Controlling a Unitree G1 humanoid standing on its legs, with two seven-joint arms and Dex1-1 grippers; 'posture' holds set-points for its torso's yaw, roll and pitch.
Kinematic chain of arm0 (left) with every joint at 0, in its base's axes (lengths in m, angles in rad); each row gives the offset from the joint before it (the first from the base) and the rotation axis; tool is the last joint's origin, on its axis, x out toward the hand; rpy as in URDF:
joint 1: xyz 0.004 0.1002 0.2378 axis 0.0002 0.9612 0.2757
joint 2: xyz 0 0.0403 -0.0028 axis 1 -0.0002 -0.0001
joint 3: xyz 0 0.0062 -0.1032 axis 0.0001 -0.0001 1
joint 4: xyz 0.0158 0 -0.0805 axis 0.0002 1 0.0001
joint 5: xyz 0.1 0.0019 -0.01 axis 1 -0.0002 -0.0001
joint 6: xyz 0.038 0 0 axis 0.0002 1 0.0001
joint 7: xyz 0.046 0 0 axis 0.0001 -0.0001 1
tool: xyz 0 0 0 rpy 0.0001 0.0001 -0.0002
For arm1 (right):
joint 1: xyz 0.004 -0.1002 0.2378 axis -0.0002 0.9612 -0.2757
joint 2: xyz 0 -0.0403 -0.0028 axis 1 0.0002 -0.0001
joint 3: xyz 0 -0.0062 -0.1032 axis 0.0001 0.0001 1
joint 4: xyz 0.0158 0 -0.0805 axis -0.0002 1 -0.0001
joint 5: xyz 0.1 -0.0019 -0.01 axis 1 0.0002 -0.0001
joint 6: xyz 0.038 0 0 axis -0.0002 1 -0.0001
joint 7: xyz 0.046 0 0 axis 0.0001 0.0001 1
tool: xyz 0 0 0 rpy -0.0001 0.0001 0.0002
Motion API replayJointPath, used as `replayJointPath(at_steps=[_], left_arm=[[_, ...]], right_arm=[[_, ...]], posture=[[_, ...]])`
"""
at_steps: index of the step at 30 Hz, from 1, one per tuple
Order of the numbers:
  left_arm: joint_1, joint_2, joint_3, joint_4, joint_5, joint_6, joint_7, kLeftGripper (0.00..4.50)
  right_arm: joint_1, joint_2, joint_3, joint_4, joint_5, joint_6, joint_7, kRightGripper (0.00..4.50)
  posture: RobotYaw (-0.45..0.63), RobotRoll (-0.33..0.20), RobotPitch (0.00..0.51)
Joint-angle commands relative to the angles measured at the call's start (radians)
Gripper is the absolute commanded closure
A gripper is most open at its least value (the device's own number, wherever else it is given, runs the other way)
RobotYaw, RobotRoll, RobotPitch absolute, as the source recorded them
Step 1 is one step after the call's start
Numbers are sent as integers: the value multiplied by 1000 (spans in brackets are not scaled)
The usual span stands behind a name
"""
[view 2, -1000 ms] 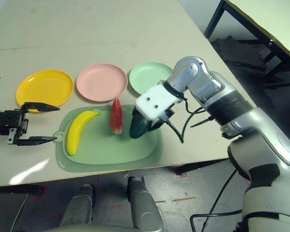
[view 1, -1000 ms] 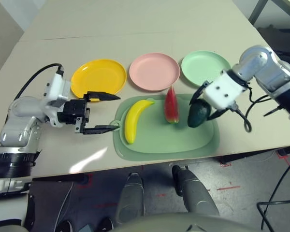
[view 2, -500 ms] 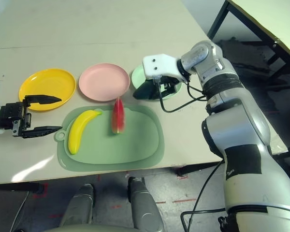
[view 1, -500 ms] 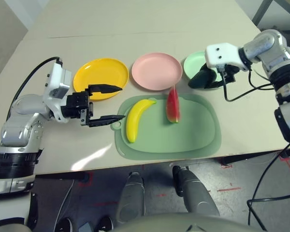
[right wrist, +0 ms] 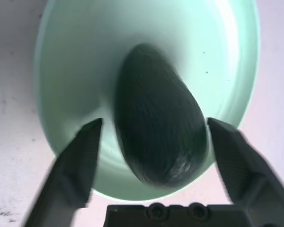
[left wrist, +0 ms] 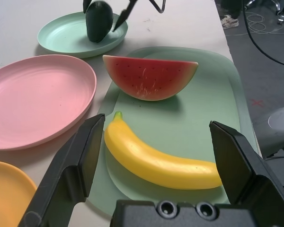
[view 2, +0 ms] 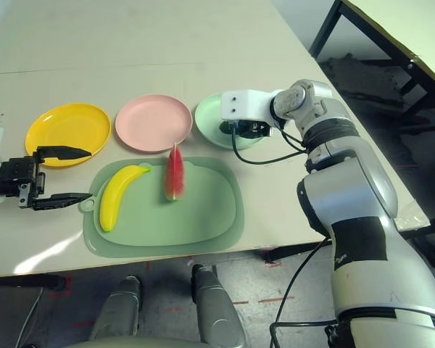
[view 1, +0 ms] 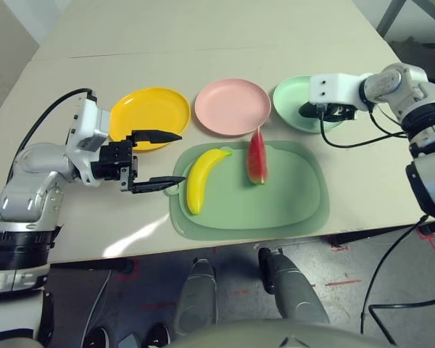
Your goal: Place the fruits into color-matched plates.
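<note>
Three plates in a row across mid-bench: yellow plate (view 1: 148, 114) twd left edge, pink plate (view 1: 232, 106) centre, mint plate (view 1: 304, 103) twd right edge. Pale green mat (view 1: 290, 206) lies just nearer the front edge, below the pink and mint plates.

Avocado (right wrist: 158, 132) sits in the mint plate, dark, oval, resting on plate floor. R pincer (right wrist: 154, 142) hangs over it, fingers still close against either side of the fruit – only just starting to let go.

Banana (view 1: 201, 177) on mat, left part, curved, one end twd the pink plate. Watermelon wedge (view 1: 257, 157) on mat, nr its far edge, standing on its rind, tip just short of the pink plate's rim.

L pincer (view 1: 158, 160) open, empty, pointing sideways at the mat's left edge; lower finger tip just beside the mat's edge, upper finger over the yellow plate's near rim. Yellow and pink plates bare.
</note>
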Motion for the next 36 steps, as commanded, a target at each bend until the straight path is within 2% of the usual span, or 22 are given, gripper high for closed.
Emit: replayJointPath(at_steps=[1, 6, 13, 19, 24, 28, 36], left_arm=[[18, 2, -5, -24, 12, -11, -4, 0], [19, 4, -8, -17, 18, -21, -12, 0], [12, 9, -7, 4, 14, -30, -39, 0], [6, 15, -13, 25, 18, -43, -85, 0], [12, 14, -10, 22, 14, -43, -94, 0], [23, 17, -5, 13, 10, -36, -97, 0], [30, 29, -4, 10, 12, -33, -99, 0]], right_arm=[[-4, -11, -12, 0, -37, -31, -3, 39], [-38, -12, -19, -13, -52, -85, 30, 39], [-100, -3, -19, -90, -31, -318, 202, 39], [-71, 34, -35, -290, 159, -521, 505, 39], [-1, 43, -26, -515, 322, -494, 678, 39], [14, 54, -16, -577, 355, -473, 712, 39], [8, 121, 26, -533, 320, -541, 712, 39]], posture=[[-11, 0, 206], [-16, 0, 205], [-26, 0, 207], [-37, 0, 213], [-29, 0, 217], [-22, 0, 219], [-7, 0, 228]])
